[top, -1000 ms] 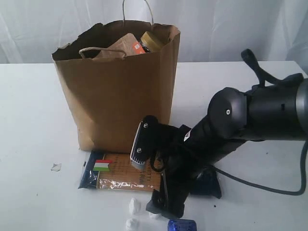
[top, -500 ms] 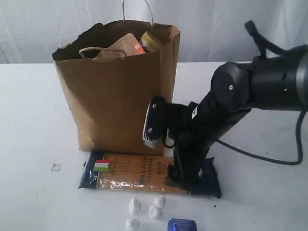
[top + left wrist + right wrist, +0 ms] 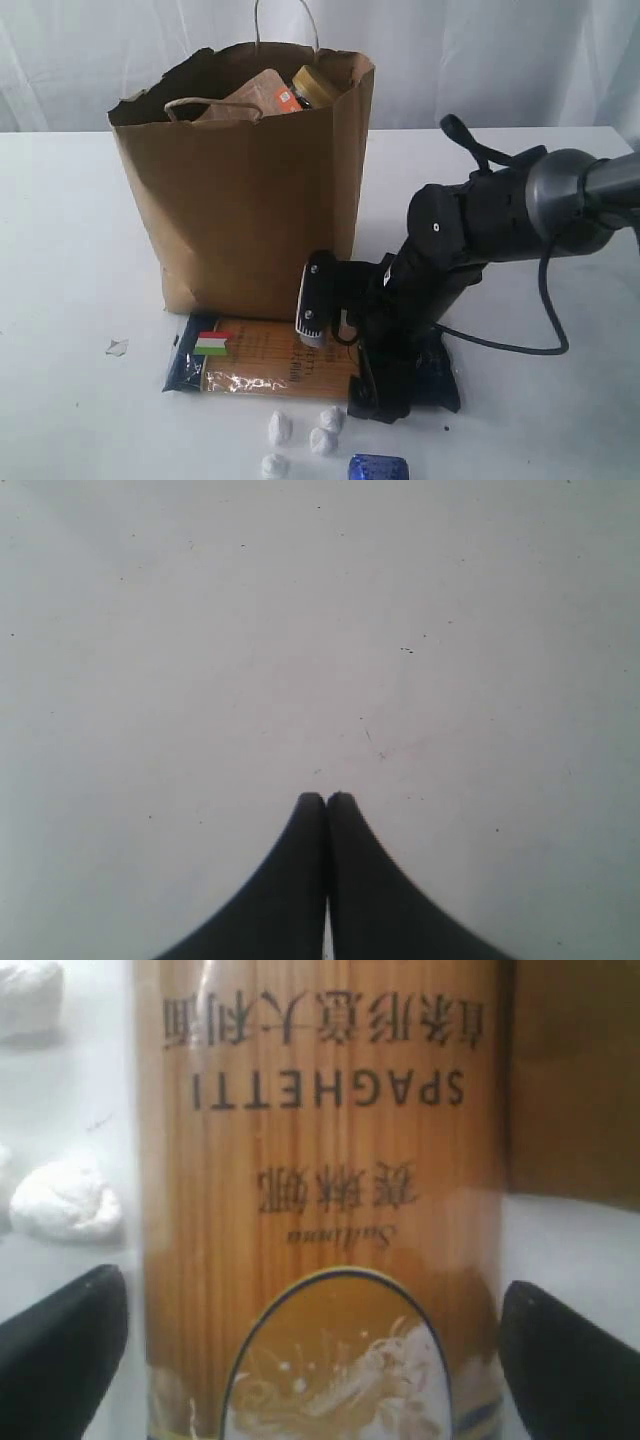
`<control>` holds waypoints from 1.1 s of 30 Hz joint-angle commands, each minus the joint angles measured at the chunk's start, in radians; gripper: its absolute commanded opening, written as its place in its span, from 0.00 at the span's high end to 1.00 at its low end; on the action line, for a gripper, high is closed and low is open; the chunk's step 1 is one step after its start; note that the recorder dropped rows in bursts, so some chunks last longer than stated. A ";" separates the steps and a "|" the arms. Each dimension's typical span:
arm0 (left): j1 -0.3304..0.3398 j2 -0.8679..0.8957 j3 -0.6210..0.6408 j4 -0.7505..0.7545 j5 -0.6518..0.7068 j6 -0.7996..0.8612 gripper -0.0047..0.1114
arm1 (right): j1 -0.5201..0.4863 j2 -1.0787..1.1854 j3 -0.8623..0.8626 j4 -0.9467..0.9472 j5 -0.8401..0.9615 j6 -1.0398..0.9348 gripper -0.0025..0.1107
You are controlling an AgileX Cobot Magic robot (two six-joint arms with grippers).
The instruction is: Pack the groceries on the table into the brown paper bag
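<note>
Down at the foot of the brown paper bag (image 3: 240,200), the spaghetti packet (image 3: 260,365) lay flat on the counter (image 3: 70,250), its long edge just beside the bag's base. The right fingers (image 3: 60,1355) stood spread wide on either side of one end, holding nothing. The left fingers (image 3: 290,900) were pressed together, empty, over bare counter. I reckoned the slick film could squirt out as they closed, or the long packet, pinched at one end, might droop and snag the bag's torn rim.
</note>
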 commanded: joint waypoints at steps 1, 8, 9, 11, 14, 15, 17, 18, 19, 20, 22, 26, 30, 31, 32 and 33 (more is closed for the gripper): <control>-0.010 -0.004 0.004 -0.002 0.003 -0.002 0.96 | -0.006 0.004 0.000 -0.005 -0.033 -0.002 0.16; -0.010 -0.004 0.004 -0.002 0.003 -0.002 0.96 | -0.034 0.047 0.000 -0.003 -0.039 0.004 0.16; -0.010 -0.004 0.004 -0.002 0.003 -0.002 0.96 | -0.034 0.049 0.000 0.004 -0.034 0.021 0.17; -0.010 -0.004 0.004 -0.002 0.003 -0.002 0.96 | -0.034 0.049 0.000 0.044 -0.030 0.062 0.23; -0.010 -0.004 0.004 -0.002 0.003 -0.002 0.96 | -0.034 0.044 -0.002 0.087 -0.005 0.072 0.44; -0.010 -0.004 0.004 -0.002 0.003 -0.002 0.96 | -0.034 0.043 -0.002 0.083 0.014 0.072 0.52; -0.010 -0.004 0.004 -0.002 0.003 -0.002 0.96 | -0.034 0.041 -0.002 0.078 0.070 0.070 0.73; -0.010 -0.004 0.004 -0.002 0.003 -0.002 0.96 | -0.034 0.041 -0.002 0.078 0.090 0.068 0.83; -0.010 -0.004 0.004 -0.002 0.003 -0.002 0.96 | -0.034 0.041 -0.002 0.076 0.113 0.068 0.93; -0.010 -0.004 0.004 -0.002 0.003 -0.002 0.96 | -0.034 0.041 -0.002 0.074 0.137 0.068 0.98; -0.010 -0.004 0.004 -0.002 0.003 -0.002 0.96 | -0.034 0.037 -0.002 0.074 0.181 0.068 0.98; -0.010 -0.004 0.004 -0.002 0.003 -0.002 0.96 | -0.034 -0.005 -0.002 0.074 0.253 0.073 0.98; -0.010 -0.004 0.004 -0.002 0.003 -0.002 0.96 | -0.034 -0.107 -0.002 0.074 0.273 0.098 0.98; -0.010 -0.004 0.004 -0.002 0.003 -0.002 0.96 | -0.034 -0.128 -0.002 0.074 0.267 0.098 0.98; -0.010 -0.004 0.004 -0.002 0.003 -0.002 0.96 | -0.034 -0.153 -0.002 0.074 0.264 0.098 0.98; -0.010 -0.004 0.004 -0.002 0.003 -0.002 0.96 | -0.034 -0.165 -0.002 0.074 0.253 0.098 0.98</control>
